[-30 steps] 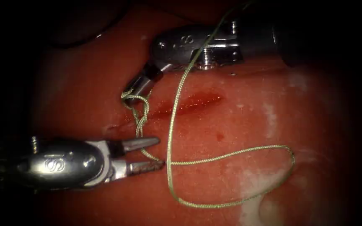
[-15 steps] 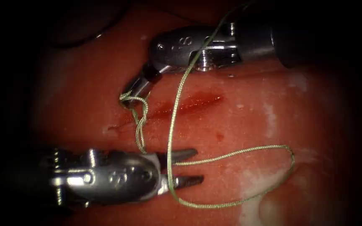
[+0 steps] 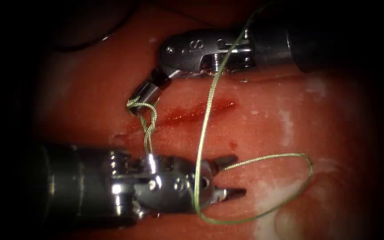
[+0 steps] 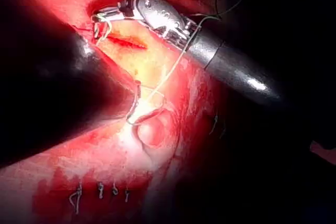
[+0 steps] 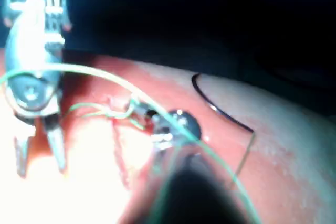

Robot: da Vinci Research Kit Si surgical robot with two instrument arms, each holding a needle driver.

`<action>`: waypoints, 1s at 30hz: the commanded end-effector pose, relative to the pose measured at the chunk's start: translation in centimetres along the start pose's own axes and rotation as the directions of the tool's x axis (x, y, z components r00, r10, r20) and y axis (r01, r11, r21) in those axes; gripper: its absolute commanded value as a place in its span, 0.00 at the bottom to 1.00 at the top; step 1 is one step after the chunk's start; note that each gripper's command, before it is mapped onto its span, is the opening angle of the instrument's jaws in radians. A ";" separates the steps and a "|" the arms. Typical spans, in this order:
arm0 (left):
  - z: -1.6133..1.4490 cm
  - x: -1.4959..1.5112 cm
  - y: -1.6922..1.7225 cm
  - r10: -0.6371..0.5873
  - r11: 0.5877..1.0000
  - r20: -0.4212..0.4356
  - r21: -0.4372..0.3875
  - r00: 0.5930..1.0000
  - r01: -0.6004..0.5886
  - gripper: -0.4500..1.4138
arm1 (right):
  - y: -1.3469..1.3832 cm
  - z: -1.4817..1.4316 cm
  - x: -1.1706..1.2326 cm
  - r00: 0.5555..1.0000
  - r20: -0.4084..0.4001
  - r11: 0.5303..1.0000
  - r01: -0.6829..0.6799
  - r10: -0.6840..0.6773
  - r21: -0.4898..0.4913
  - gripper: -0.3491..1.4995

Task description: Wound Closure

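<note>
Left gripper [image 3: 230, 177]: spread, holding nothing, low on the tissue [image 3: 263, 120] below the cut [image 3: 198, 111], thread [image 3: 205, 129] draped over its wrist.
Right gripper [image 3: 139, 98]: pressed together on the thread at the cut's left end, twisted strands running down from it.
Needle [image 5: 218, 109]: free, lying on the tissue apart from both grippers.
Thread loop: right of the left gripper.
</note>
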 end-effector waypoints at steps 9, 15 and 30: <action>0.31 0.04 0.06 0.019 1.000 0.046 0.016 0.999 -0.019 0.61 | 0.03 0.07 -0.04 1.000 0.011 1.000 0.003 -0.003 0.001 0.00; 0.33 -0.01 0.00 0.028 1.000 0.043 0.006 0.999 -0.028 0.50 | 0.05 0.06 -0.03 1.000 0.008 1.000 0.002 -0.002 -0.001 0.00; -0.27 -0.08 0.06 0.083 0.986 -0.157 -0.130 0.984 -0.104 0.05 | 0.04 0.07 -0.03 1.000 -0.001 1.000 0.003 -0.003 0.001 0.00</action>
